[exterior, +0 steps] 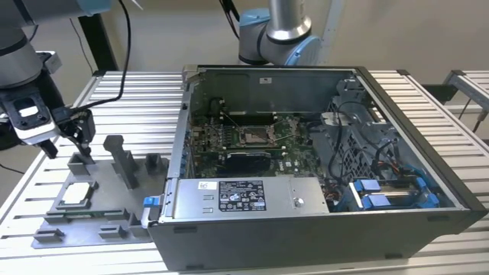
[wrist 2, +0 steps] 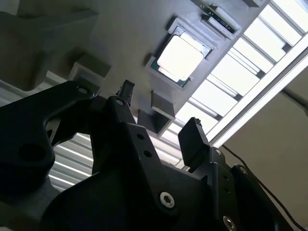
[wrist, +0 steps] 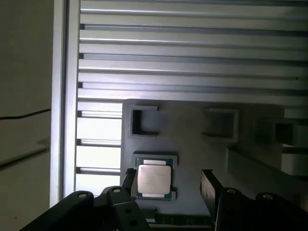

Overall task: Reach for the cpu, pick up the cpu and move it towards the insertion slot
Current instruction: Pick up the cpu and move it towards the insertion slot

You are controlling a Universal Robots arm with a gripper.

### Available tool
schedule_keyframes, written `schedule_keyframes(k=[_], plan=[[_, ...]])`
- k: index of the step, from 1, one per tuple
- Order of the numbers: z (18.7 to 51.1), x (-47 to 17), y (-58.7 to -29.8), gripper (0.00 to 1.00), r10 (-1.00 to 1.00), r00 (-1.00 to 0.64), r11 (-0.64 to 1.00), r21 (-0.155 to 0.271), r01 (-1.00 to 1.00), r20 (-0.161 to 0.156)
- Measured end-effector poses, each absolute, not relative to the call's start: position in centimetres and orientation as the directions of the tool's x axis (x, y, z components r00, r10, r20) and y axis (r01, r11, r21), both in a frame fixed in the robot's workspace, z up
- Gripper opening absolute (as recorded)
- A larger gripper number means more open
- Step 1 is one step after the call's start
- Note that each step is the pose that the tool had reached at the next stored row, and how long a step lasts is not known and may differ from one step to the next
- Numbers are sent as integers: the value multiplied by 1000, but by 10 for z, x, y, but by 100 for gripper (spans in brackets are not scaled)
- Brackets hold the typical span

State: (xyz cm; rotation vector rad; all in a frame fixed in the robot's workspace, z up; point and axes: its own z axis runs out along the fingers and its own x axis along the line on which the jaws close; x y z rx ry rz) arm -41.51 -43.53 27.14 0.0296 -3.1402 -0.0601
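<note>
Slatted aluminium table [exterior: 137,91] against a plain beige wall, with a second arm's grey-and-blue base [exterior: 276,31] at the back. On the exterior view's left the working arm comes down from the top corner. Its gripper [exterior: 67,148] hangs over the far end of a grey fixture tray [exterior: 114,220], close to the tray's upright blocks. Fingers are spread apart and hold nothing; both wrist views show the two black fingers with a clear gap, gripper [wrist 2: 160,109] and gripper [wrist: 167,179]. The cpu [exterior: 77,193] lies flat in a square recess of the tray, pale silvery top up with a thin green rim, nearer the camera than the gripper and not touched by it. In the second wrist view the cpu [wrist 2: 180,55] sits in its pocket beyond the fingertips. In the first wrist view the cpu [wrist: 154,179] appears between the two fingers, closer to one of them; cannot tell the height of the fingers above it. Fixture tray [wrist: 192,125] shows other empty pockets next to the chip. Just beside the tray, toward the exterior view's right, stands an open computer case [exterior: 306,240] lying on its side, with a labelled silver power supply [exterior: 240,197] along its near edge. Inside is a green circuit board [exterior: 206,154], with the insertion slot [exterior: 255,136] near its middle: silver frame, dark centre, well apart from the cpu and gripper. Further right inside the case are black cables [exterior: 347,143] and blue plastic parts [exterior: 382,195].
</note>
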Motion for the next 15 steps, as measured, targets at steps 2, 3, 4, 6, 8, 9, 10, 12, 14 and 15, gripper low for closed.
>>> schedule_keyframes(k=[2, 3, 4, 6, 8, 9, 10, 12, 14, 15], plan=[[268, -415, -436, 100, -19, -1000, 999, 38, -19, 0], [266, -415, -437, 100, -19, -1000, 999, 38, -19, 0], [264, -416, -438, 100, -19, -1000, 999, 38, -19, 0], [261, -416, -440, 100, -19, -1000, 999, 38, -19, 1], [258, -417, -442, 100, -19, -1000, 999, 38, -19, 1], [256, -417, -443, 100, -19, -1000, 999, 38, -19, 0], [254, -418, -444, 100, -19, -1000, 999, 38, -19, 0], [251, -418, -446, 100, -19, -1000, 999, 38, -19, 0], [248, -418, -446, 100, -19, -1000, 999, 38, -19, 0], [247, -419, -447, 100, -19, -1000, 999, 38, -19, 0]])
